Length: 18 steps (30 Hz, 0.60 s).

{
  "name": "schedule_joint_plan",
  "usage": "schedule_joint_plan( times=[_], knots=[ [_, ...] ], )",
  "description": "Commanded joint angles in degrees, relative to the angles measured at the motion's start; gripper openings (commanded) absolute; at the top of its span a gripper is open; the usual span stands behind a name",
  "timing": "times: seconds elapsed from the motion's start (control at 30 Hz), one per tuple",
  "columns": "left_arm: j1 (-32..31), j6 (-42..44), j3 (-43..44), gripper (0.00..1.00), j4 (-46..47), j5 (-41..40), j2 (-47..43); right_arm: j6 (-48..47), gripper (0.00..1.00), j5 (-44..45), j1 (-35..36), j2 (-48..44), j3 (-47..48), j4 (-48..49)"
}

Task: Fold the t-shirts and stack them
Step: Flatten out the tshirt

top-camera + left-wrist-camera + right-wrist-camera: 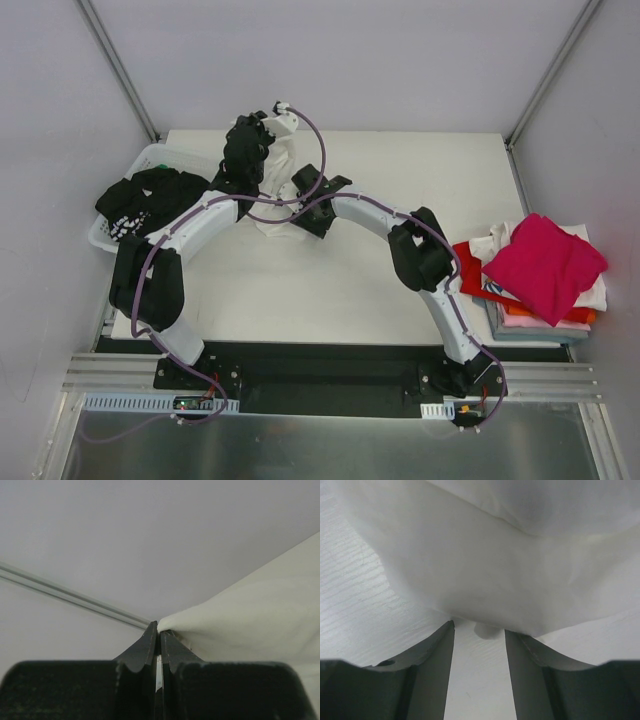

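Left claw [159,630] pinching the white t-shirt [260,610]; right claw [479,630] spread at its lower edge.
Left claw's jaws are pressed together on a corner of the cloth, holding it raised over the far-left part of the desk [330,290]; the rest of the shirt hangs down and bunches on the desk top. Right claw sits low at the bunched part, jaws apart, with a small fold of hem right at the tips; can't tell if the fingers touch it. Black t-shirt [150,195] with white print drapes over the white basket [100,235] at the desk's left edge. At the right edge is a pile: magenta t-shirt [545,262] crumpled on top, red t-shirt [468,272] and orange t-shirt [520,312] under it.
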Motion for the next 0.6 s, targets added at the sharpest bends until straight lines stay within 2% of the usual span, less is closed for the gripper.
schedule_joint_plan(
  times=[0.0,0.2,0.3,0.33,0.4,0.57],
  knots=[
    [0.20,-1.48,-0.75,0.00,3.39,0.59,-1.77,-1.20,0.47,1.27,-0.13,0.19,2.65,0.32],
    [0.20,-1.74,-2.24,0.00,3.65,0.59,-2.39,-1.64,0.35,1.54,-0.31,0.54,3.26,0.32],
    [0.20,-1.74,-2.94,0.00,3.65,0.50,-2.74,-1.82,0.20,1.97,-0.40,0.46,3.00,0.32],
    [0.20,-1.74,-3.12,0.00,3.56,0.58,-2.83,-1.82,0.11,2.06,-0.31,0.28,2.82,0.32],
    [0.20,-1.83,-3.47,0.00,3.65,0.59,-3.27,-1.99,0.03,2.76,-0.31,-0.51,1.51,0.32],
    [0.20,-1.83,-4.18,0.00,3.39,0.85,-4.41,-2.08,0.01,5.22,-1.27,-4.29,-3.85,0.67]
  ],
)
